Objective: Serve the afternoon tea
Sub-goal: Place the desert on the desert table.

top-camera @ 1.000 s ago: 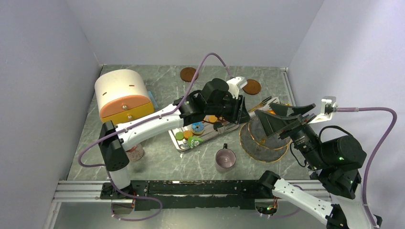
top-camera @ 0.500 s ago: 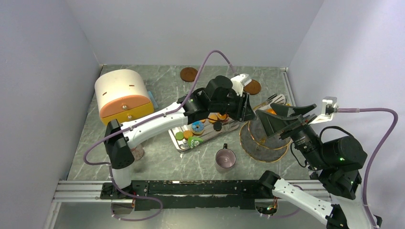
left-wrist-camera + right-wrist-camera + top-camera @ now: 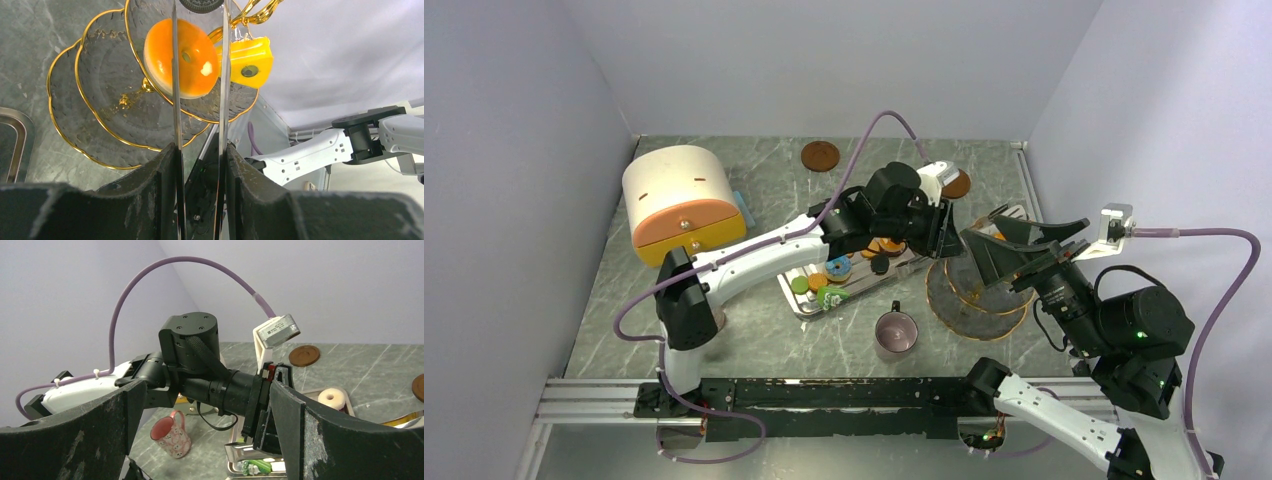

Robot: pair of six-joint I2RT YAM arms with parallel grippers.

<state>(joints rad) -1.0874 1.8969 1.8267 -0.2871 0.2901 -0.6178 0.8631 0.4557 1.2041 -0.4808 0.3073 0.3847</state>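
Observation:
My left gripper (image 3: 943,236) (image 3: 200,148) is shut on a pair of thin metal tongs (image 3: 223,75) that reach over the top tier of a gold-rimmed glass stand (image 3: 980,293) (image 3: 100,100). An orange round treat (image 3: 192,50) lies on that tier between the tong blades, beside a yellow wedge (image 3: 248,62). A dark ridged disc (image 3: 201,4) shows between the blade tips, cut off by the frame. The steel tray (image 3: 796,303) carries green (image 3: 800,284), blue (image 3: 836,266), black (image 3: 879,263) and orange treats. The metallic mug (image 3: 895,333) stands in front of it. My right gripper (image 3: 1016,245) (image 3: 206,386) hovers open over the stand, holding nothing.
A cream-and-orange bread box (image 3: 679,200) stands at the back left. Two brown coasters (image 3: 820,155) (image 3: 959,184) lie at the back. A pink patterned mug (image 3: 172,435) stands near the left arm's base. A cream ring (image 3: 332,397) sits on the tray's far end.
My left arm has edged slightly right towards the glass stand, carrying the tongs. The right arm has stayed where it was.

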